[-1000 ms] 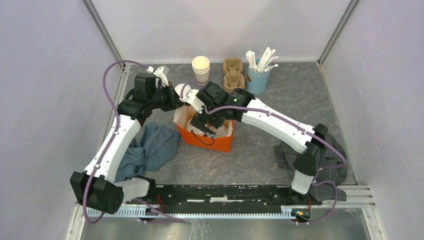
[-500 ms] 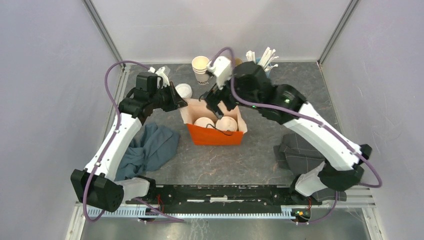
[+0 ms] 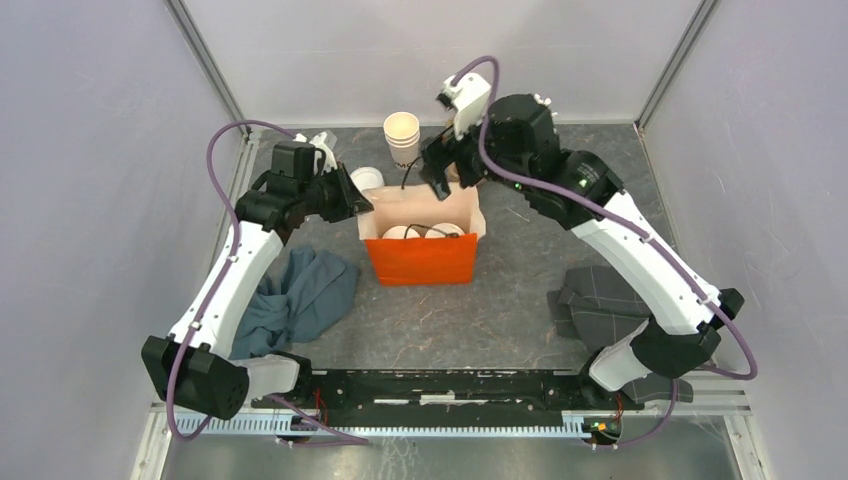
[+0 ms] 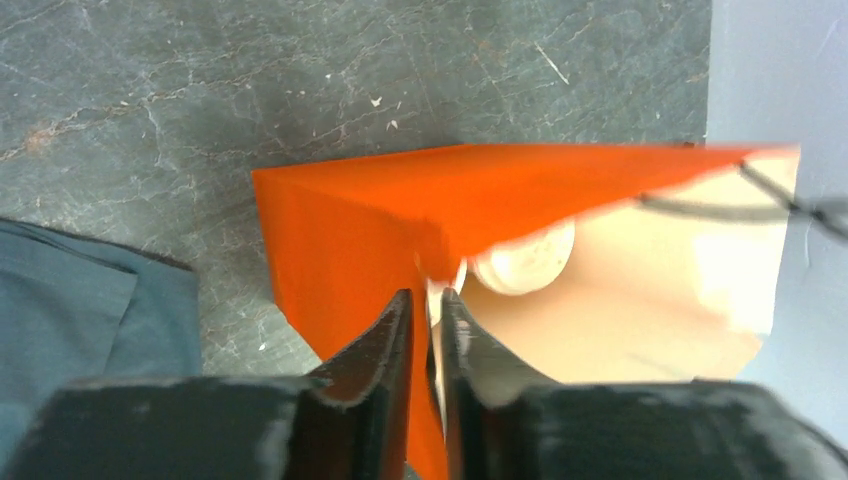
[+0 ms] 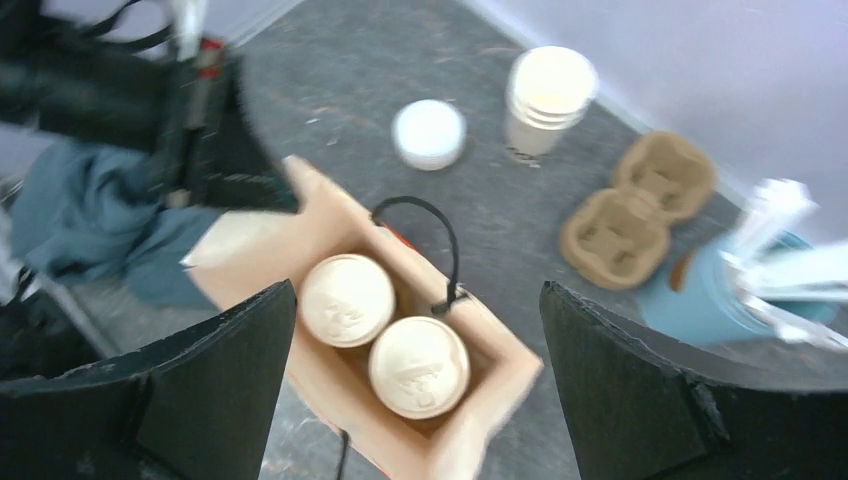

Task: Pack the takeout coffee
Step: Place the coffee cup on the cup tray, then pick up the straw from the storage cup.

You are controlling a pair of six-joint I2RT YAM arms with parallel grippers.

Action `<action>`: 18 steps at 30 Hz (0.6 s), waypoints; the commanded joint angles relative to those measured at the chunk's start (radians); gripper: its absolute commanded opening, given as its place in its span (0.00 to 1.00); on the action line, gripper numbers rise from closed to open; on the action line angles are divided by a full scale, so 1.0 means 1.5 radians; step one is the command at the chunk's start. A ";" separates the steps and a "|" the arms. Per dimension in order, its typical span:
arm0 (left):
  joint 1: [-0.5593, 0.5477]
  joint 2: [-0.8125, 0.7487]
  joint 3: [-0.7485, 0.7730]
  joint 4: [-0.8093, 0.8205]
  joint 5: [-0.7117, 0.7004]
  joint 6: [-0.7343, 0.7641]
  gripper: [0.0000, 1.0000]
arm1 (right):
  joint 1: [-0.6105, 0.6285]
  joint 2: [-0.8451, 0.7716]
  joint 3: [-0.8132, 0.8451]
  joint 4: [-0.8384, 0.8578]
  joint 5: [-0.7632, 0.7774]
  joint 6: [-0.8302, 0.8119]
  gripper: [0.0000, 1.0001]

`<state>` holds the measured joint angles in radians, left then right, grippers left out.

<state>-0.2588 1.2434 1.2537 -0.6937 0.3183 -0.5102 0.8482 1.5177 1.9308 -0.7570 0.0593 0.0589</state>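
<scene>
The takeout coffee is two cream cups with white sip lids (image 5: 347, 299) (image 5: 418, 366), side by side inside the upright orange paper bag (image 3: 420, 258). From above only their lids (image 3: 398, 233) (image 3: 447, 230) show. One lid (image 4: 525, 262) peeks past the bag's rim in the left wrist view. My left gripper (image 4: 425, 300) (image 3: 358, 203) is at the bag's left wall (image 4: 340, 240), its jaws a narrow gap apart with the rim between them. My right gripper (image 5: 417, 290) (image 3: 442, 176) hangs wide open above the bag's back edge, holding nothing.
A stack of lidless cups (image 3: 402, 135) and a loose stack of lids (image 3: 366, 178) stand behind the bag. A cardboard cup carrier (image 5: 640, 205) and a blue cup of stirrers (image 5: 700, 300) lie at the back right. A blue-grey cloth (image 3: 295, 295) lies left, a dark cloth (image 3: 600, 300) right.
My right gripper has lifted out of the bag and drawn back toward the rear. The bag is still upright. My left gripper's jaws have parted slightly.
</scene>
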 commanded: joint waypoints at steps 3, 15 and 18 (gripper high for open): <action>0.002 0.010 0.051 -0.033 -0.012 -0.030 0.42 | -0.150 -0.028 0.012 0.025 0.069 0.044 0.98; 0.002 -0.008 0.176 -0.144 -0.044 0.001 0.76 | -0.394 0.092 -0.124 0.246 -0.122 -0.003 0.87; 0.002 -0.024 0.192 -0.154 -0.042 -0.003 0.77 | -0.403 0.160 -0.083 0.258 -0.124 -0.033 0.71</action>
<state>-0.2584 1.2514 1.4822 -0.8711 0.2695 -0.5251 0.2504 1.6642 1.7485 -0.4812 -0.0700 0.0811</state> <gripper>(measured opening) 0.760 0.776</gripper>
